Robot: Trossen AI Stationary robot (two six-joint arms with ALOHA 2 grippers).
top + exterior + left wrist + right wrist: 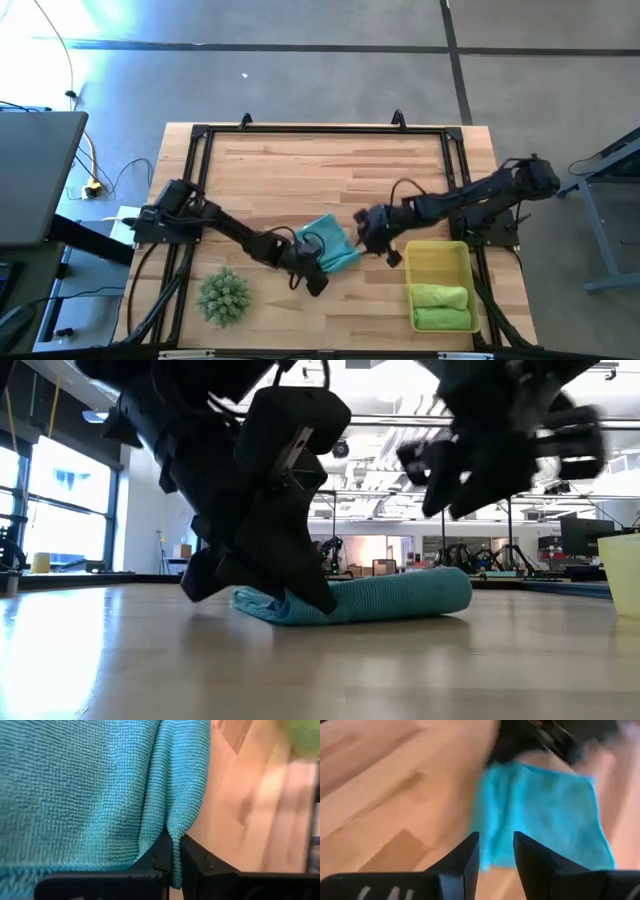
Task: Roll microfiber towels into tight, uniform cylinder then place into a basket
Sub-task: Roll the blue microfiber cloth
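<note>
Teal towel (380,598) partly hidden behind left tool (260,585), right tool (500,450) seemingly blurred

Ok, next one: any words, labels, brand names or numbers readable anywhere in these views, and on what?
None readable.
Teal towel: plain weave, no tag showing.
Basket: no label visible.
Faint pale marks at the base of the right hand: too blurred to read.

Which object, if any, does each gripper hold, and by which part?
The left gripper pinches the teal towel by a fold at its edge. The right gripper is open above it, holding nothing.
</note>
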